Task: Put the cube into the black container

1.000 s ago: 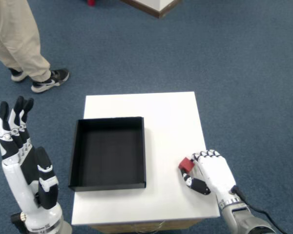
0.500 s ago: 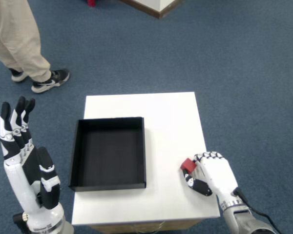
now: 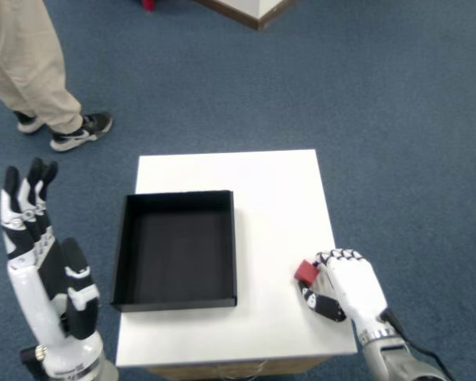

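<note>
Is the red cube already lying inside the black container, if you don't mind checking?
No, the red cube is near the white table's right edge, in the right hand, right of the empty black container.

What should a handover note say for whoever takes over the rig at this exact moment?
Right hand: curled around the red cube near the table's right edge; cube looks gripped, but whether it is lifted cannot be told.
Left hand: raised off the table's left side, fingers apart, holding nothing.
Black container: on the table's left half, nothing visible inside.
Done: cube reached and apparently grasped.
Left: lift it if still needed, carry it left over the container wall, release inside.
</note>
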`<state>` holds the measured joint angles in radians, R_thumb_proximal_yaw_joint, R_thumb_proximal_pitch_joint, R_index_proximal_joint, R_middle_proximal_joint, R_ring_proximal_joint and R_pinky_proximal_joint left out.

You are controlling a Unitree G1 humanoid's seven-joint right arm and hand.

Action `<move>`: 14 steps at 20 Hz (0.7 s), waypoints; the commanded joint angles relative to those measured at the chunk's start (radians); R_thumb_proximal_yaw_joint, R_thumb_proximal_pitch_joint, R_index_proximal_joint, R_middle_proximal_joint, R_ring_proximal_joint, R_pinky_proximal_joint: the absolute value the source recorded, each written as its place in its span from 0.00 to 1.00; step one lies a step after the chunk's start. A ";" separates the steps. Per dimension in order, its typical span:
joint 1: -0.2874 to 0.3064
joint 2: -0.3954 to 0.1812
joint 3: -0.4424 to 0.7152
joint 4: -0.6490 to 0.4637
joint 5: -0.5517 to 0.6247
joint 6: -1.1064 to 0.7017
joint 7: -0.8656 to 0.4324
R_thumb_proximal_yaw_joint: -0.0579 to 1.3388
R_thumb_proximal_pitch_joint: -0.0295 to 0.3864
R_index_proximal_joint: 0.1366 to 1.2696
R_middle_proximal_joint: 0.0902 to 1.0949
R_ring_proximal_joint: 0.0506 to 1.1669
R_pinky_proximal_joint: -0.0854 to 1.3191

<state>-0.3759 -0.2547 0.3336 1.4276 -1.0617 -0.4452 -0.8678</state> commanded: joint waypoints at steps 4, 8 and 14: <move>-0.028 -0.018 -0.003 -0.025 -0.003 -0.089 -0.095 0.94 0.43 0.86 0.42 0.33 0.32; -0.038 -0.021 0.005 -0.035 -0.017 -0.155 -0.181 0.94 0.44 0.84 0.41 0.32 0.30; -0.060 -0.018 0.032 -0.092 -0.049 -0.292 -0.366 0.94 0.45 0.83 0.40 0.30 0.28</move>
<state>-0.3912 -0.2554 0.3739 1.3744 -1.1137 -0.6968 -1.1749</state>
